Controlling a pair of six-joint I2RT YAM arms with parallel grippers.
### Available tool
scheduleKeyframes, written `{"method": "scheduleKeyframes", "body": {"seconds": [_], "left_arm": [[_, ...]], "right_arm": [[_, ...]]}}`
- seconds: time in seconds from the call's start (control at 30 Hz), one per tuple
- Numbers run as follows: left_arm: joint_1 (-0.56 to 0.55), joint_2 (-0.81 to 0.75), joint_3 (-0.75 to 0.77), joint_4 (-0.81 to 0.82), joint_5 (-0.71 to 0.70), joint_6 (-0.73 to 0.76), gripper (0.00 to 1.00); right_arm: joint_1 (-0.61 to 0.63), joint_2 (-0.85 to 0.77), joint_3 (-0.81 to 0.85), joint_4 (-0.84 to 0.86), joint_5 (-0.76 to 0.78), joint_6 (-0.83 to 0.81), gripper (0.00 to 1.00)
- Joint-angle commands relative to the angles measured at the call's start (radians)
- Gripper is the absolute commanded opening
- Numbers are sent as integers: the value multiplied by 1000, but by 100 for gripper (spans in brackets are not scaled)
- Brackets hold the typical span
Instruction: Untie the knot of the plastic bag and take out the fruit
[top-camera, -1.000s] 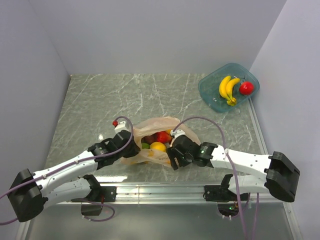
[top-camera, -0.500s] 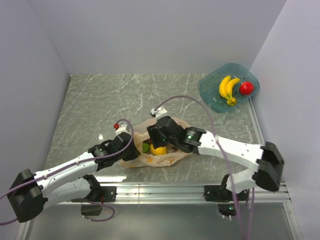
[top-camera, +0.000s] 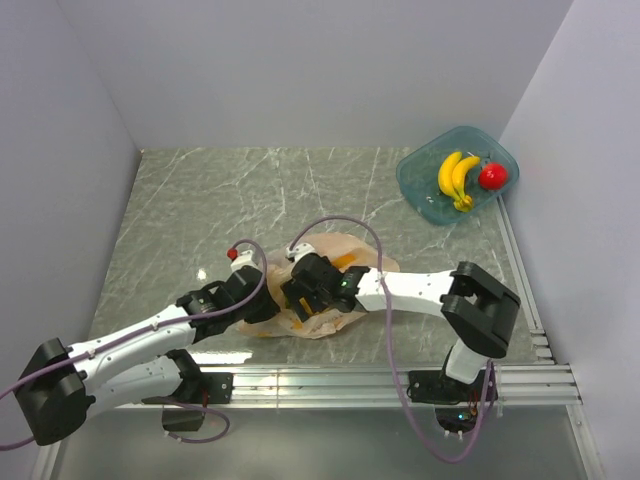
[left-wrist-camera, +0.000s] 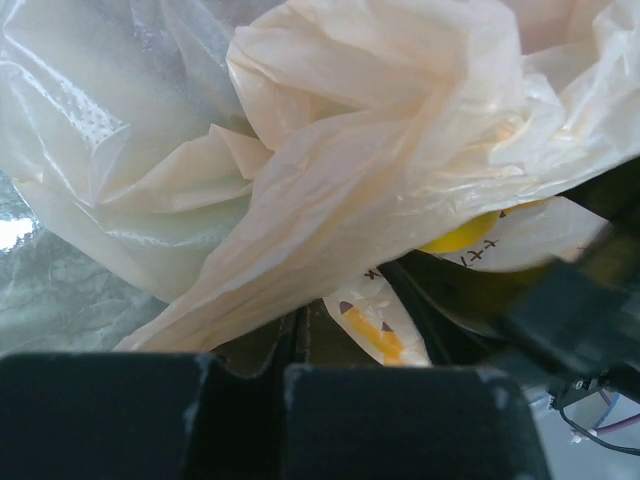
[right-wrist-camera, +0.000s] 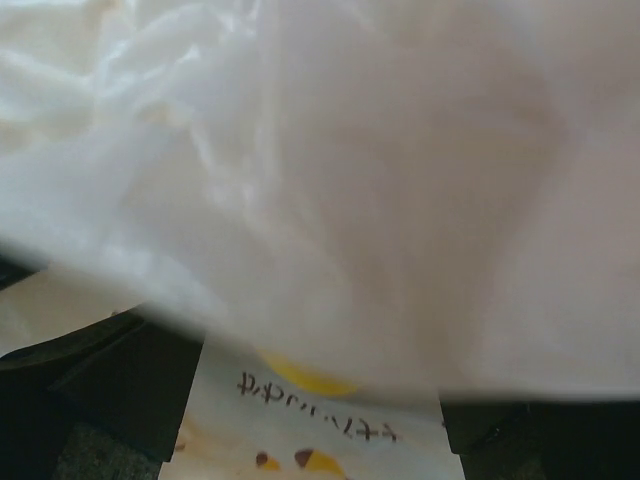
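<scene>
bag (top-camera: 340, 245): centre of the top view, a little low, flat on the table (top-camera: 200, 200) with both grippers at it.
knot: no tied lump shows in any view. A second ago the mouth gaped open, so the untying looks done.
yellow fruit (left-wrist-camera: 470, 235): a second ago red, yellow and green pieces showed in the mouth. Now arm and plastic hide them from above, and only this one peeks out under a fold in both wrist views (right-wrist-camera: 305, 378).
right gripper (top-camera: 298, 300): it has swung from the bag's right edge across to its middle. The fingers stand wide apart with plastic draped over them and the yellow fruit just ahead.
left gripper (top-camera: 265, 300): it has stayed at the bag's left edge. The fingers are nearly together and a fold runs into the slit, so I judge it is pinching the bag.
meaning: the work has shifted from opening to fetching. The film over the fruit could get caught in the grasp.
tub (top-camera: 425, 195): upper right, well apart, holding bananas (top-camera: 455, 178) and a red fruit (top-camera: 491, 176).
</scene>
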Motion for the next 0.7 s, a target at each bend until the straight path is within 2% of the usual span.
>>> {"method": "scheduleKeyframes", "body": {"seconds": [0.0, 0.1, 0.2, 0.3, 0.33, 0.37, 0.4, 0.53, 0.67], "left_arm": [[2, 3, -3, 36, 0, 4, 1], [2, -2, -15, 43, -10, -4, 1], [1, -5, -20, 42, -35, -10, 1], [2, -13, -23, 45, -82, -22, 0], [4, -13, -23, 48, -92, -24, 1], [7, -8, -21, 54, -105, -22, 1], [10, -5, -17, 66, -105, -18, 0], [37, 58, 12, 79, -93, 34, 0], [50, 81, 40, 89, -92, 68, 0]], "right_arm": [[0, 39, 8, 91, 0, -27, 91], [-3, 66, 19, 97, 8, -42, 90], [-3, 73, 30, 108, 14, -58, 84], [-3, 42, 14, 125, 21, -67, 64], [-3, 9, 4, 130, 21, -74, 50], [-4, -10, 0, 130, 23, -77, 44], [-5, -30, -3, 124, 25, -87, 33], [-6, -151, 7, 84, 26, -114, 16], [-8, -269, 7, 88, -29, -143, 13]]}}
